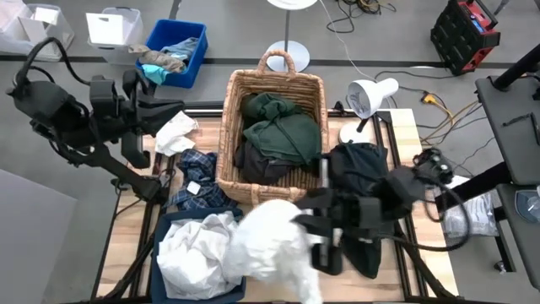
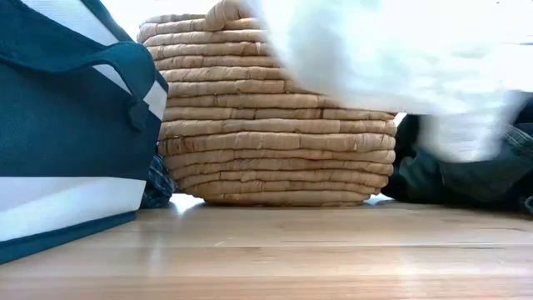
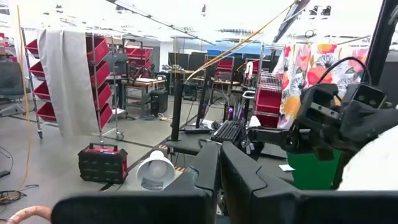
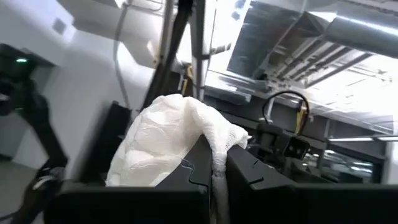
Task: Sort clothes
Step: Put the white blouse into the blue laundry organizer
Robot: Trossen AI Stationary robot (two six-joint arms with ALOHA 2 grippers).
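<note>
My right gripper (image 1: 314,226) is shut on a white garment (image 1: 268,247), held above the table's near middle; it also shows in the low view (image 2: 400,58). A woven basket (image 1: 229,135) holds dark green (image 1: 283,127) and charcoal clothes. A blue-and-white bin (image 1: 169,221) at the near left holds white clothes (image 1: 192,253). A plaid garment (image 1: 198,181) lies between bin and basket. A black garment (image 1: 363,165) lies right of the basket. A white cloth (image 1: 175,133) lies at the far left. My left gripper (image 1: 173,108) is shut and empty, raised above that cloth. My right gripper pinches a bunched fold of the white garment (image 4: 217,152) between its two fingers. The fingers come from the table's right side, tilted upward. The garment bulges out past the fingertips and hangs below them, clear of the table.
A white desk lamp (image 1: 367,97) stands at the far right of the basket. A blue crate with rags (image 1: 177,51) and white containers (image 1: 114,25) sit beyond the table's far left edge. Bare wood shows at the near right.
</note>
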